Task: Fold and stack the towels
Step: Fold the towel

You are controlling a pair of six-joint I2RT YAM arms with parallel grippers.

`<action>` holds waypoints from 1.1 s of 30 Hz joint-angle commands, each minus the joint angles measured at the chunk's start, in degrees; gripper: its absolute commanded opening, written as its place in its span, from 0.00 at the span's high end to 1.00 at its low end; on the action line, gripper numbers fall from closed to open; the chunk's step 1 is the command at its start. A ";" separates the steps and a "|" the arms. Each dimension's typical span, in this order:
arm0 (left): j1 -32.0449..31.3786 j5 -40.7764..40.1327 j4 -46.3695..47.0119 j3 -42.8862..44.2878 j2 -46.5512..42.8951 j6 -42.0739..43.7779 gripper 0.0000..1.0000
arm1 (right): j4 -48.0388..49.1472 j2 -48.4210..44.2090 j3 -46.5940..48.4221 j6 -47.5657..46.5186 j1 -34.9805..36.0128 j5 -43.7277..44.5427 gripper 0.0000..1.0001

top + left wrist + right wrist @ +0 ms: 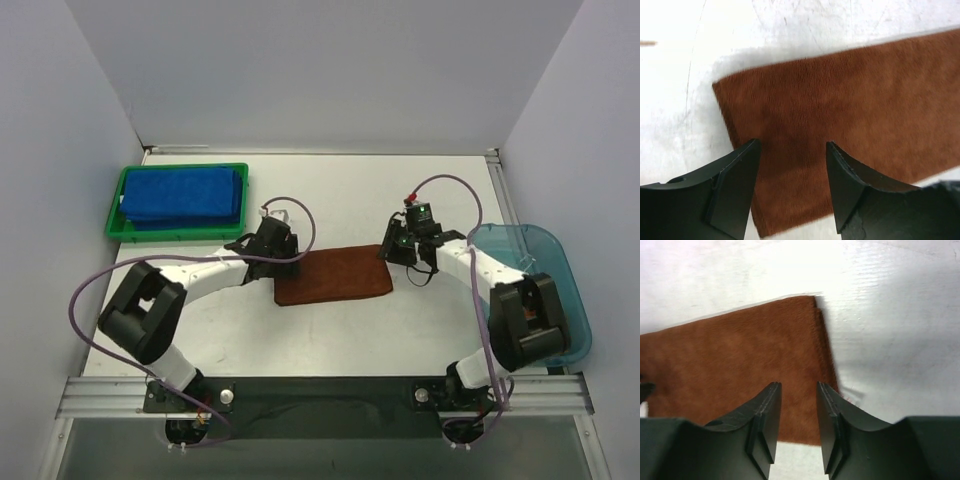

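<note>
The left gripper point(792, 145) has its jaws wide apart and holds nothing. Right under it lies one end of the flat, rust-brown terry cloth towel point(850, 100). The right gripper point(797, 385) hangs over the other end, jaws a little apart, empty.

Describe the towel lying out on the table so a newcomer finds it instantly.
Start at the white table: between the green tray at far left and the teal bin at right lies the rust-brown towel, a flat rectangle. It is the only brown cloth lying out on the table; the blue towels sit stacked inside the tray.
</note>
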 commanded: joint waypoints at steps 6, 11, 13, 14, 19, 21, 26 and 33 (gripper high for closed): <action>-4.63 3.13 2.03 -7.84 -15.96 -6.67 0.37 | 14.15 -15.58 -12.97 10.52 1.68 -8.85 0.63; -5.08 5.16 6.69 -15.06 -17.02 -10.88 0.49 | 22.33 -15.41 -20.20 15.89 1.51 -8.96 0.63; -5.07 5.16 9.42 -19.08 -16.24 -11.94 0.52 | 24.62 -15.06 -24.40 17.38 0.90 -8.77 0.63; -5.08 4.99 9.34 -20.24 -15.88 -13.08 0.53 | 26.72 -14.88 -25.64 18.00 0.02 -8.34 0.63; -4.99 5.25 15.75 -26.66 -15.26 -17.04 0.58 | 29.03 -15.75 -31.02 20.29 -2.35 -7.63 0.63; -4.99 5.25 15.67 -27.46 -16.75 -17.48 0.58 | 27.54 -17.77 -31.02 20.12 -2.18 -7.45 0.63; -4.99 3.84 12.95 -26.85 -20.27 -16.35 0.58 | 24.81 -23.40 -24.70 17.83 3.25 -8.59 0.62; -4.99 3.31 10.48 -26.32 -21.86 -15.55 0.58 | 37.54 -14.54 -17.14 21.87 13.19 -12.20 0.47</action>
